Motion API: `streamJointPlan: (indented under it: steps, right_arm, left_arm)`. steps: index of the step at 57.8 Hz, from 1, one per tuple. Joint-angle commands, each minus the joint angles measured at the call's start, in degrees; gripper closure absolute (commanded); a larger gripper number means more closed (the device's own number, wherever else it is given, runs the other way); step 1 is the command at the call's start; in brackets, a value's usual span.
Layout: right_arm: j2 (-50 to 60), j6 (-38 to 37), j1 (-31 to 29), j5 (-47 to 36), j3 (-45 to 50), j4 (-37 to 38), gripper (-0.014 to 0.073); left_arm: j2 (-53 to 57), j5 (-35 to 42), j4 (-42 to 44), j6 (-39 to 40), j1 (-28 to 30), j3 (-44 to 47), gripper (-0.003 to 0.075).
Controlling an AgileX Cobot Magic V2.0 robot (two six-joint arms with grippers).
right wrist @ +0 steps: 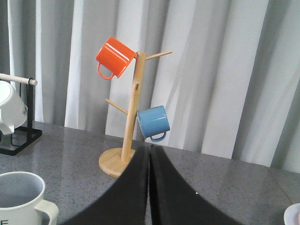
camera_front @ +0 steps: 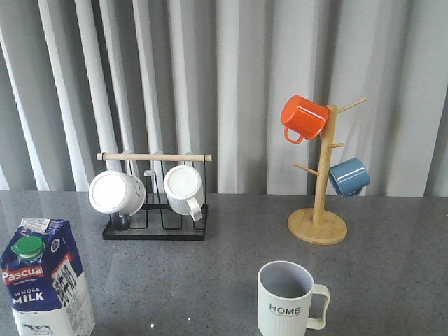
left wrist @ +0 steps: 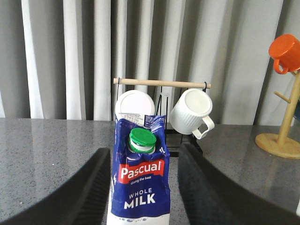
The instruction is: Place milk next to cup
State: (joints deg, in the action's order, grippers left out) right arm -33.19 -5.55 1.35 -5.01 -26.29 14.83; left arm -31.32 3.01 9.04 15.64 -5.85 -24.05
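Observation:
The milk [camera_front: 45, 280] is a tall blue-and-white carton with a green cap. It stands upright at the front left of the grey table. In the left wrist view the milk [left wrist: 140, 187] stands between the fingers of my open left gripper [left wrist: 145, 150]. One finger is close beside the carton and a gap shows at the other. The cup [camera_front: 287, 301], a pale ribbed mug lettered "HOME", stands at the front centre-right with its handle to the right. It also shows in the right wrist view [right wrist: 18, 199]. My right gripper [right wrist: 149, 147] is shut and empty. Neither gripper shows in the front view.
A black rack with a wooden bar [camera_front: 154, 157] holds two plain white ribbed mugs behind the milk. A wooden mug tree [camera_front: 318, 224] at the back right carries an orange mug [camera_front: 303, 117] and a blue mug [camera_front: 348, 176]. A grey curtain hangs behind the table.

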Motion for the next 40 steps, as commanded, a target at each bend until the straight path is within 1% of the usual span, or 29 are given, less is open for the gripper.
streamJointPlan:
  steps: [1,6,7,8,16,23,40]
  right_arm:
    - [0.06,0.22,-0.30,-3.83,-1.76,0.37,0.0603]
    - [0.06,0.22,-0.30,-3.83,-1.76,0.37,0.0603]
    - [0.06,0.22,-0.30,-3.83,-1.76,0.37,0.0603]
    - [0.06,0.22,-0.30,-3.83,-1.76,0.37,0.0603]
    - [0.06,0.22,-0.30,-3.83,-1.76,0.37,0.0603]
    - [0.06,0.22,-0.30,-3.83,-1.76,0.37,0.0603]
    - [0.06,0.22,-0.30,-3.83,-1.76,0.37,0.0603]
  left_arm:
    - [-0.60,4.79,-0.83,0.70,-0.43,-1.98,0.0258]
    - [-0.60,4.55,-0.77,0.59,-0.54,-1.98,0.0057]
    - [-0.60,4.69,-0.77,0.53,-0.54,-1.98,0.0006]
    - [-0.60,4.87,-0.77,0.52,-0.54,-1.98,-0.0017]
    - [-2.25,7.39,-0.62,0.46,-0.54,-1.98,-0.0008]
    - [-7.25,9.62,-0.15,0.07,-0.54,-1.98,-0.0002]
    - [-21.78,26.48,-0.34,-1.51,-0.54,-1.98,0.0007]
